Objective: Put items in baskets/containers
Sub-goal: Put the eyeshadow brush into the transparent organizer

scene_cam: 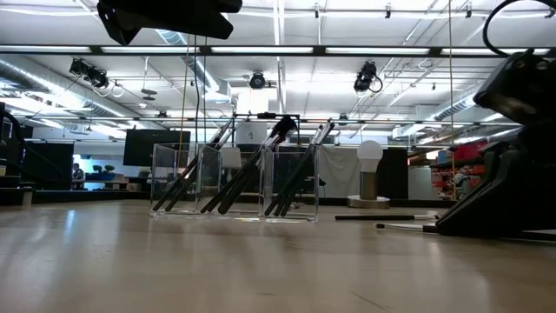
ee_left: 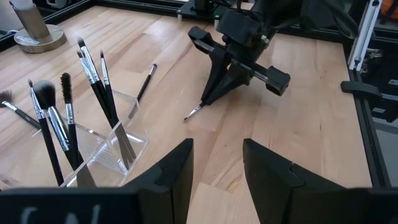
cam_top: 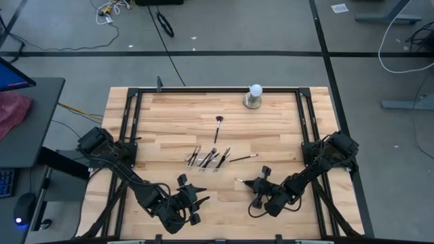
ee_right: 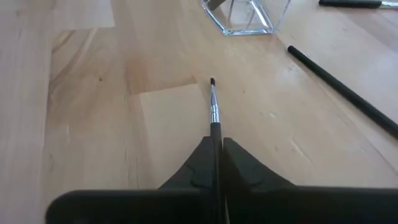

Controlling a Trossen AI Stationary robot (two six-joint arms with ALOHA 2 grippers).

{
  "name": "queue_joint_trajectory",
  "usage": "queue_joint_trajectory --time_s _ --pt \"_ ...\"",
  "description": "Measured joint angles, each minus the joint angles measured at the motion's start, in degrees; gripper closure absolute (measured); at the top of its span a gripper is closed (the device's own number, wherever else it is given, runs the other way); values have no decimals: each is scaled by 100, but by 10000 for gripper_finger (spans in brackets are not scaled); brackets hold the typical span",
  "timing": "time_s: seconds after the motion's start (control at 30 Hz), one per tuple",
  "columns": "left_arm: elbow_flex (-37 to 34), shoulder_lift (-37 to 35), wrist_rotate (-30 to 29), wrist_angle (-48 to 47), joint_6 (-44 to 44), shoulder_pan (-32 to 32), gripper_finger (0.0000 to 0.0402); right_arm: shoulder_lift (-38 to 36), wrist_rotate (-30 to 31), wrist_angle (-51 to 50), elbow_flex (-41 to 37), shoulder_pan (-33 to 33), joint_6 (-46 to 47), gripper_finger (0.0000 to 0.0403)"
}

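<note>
A clear plastic container [cam_top: 207, 163] stands mid-table with several thin makeup brushes [ee_left: 93, 81] leaning upright in it. Three brushes lie loose on the wood: one [cam_top: 219, 127] beyond the container, one [cam_top: 244, 158] to its right, and a small silver-ferruled one [ee_right: 212, 102] in my right gripper [ee_right: 219, 146], which is shut on it near the table's front right. My left gripper [ee_left: 217, 168] hovers open near the front edge, left of centre, with nothing between its fingers. My right gripper pinches the small brush's dark handle [ee_right: 215, 129] between its two fingertips [ee_right: 199, 162]. The fingers slant down from the table's right and lie along the brush. The ferrule and bristle tip [ee_right: 212, 81] stick out ahead of them, low over the wood; the left wrist view shows the tip [ee_left: 188, 116] at the tabletop.
A white ball on a round metal base [cam_top: 254, 95] stands at the far edge. A black frame [cam_top: 203, 90] runs round the table. Bare wood lies between the two grippers and left of the container.
</note>
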Motion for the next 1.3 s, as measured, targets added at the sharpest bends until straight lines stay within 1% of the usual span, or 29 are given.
queue_joint_trajectory --time_s 0.1,0.3,0.43,0.7,0.83,1.0,1.1,1.23,1.3 --pt "0 0 0 2 0 0 262 20 47 226 -41 1 32 368" --pt "0 0 0 6 0 0 262 26 -57 536 -56 -233 -51 307" --pt "0 0 0 6 0 0 262 27 -221 742 -54 -393 -364 292" --pt "0 0 0 6 0 0 262 45 -530 1206 -56 -631 -923 314" --pt "0 0 0 6 0 0 262 50 -616 1271 -60 -695 -1040 310" --pt "0 0 0 4 0 0 262 34 -813 1572 -261 -788 -1062 307" --pt "0 0 0 4 0 0 262 26 -892 1866 -432 -805 -1121 331" --pt "0 0 0 4 0 0 262 15 -910 2029 -568 -807 -1181 384" --pt "0 0 0 4 0 0 262 9 -944 2062 -592 -807 -1317 390"
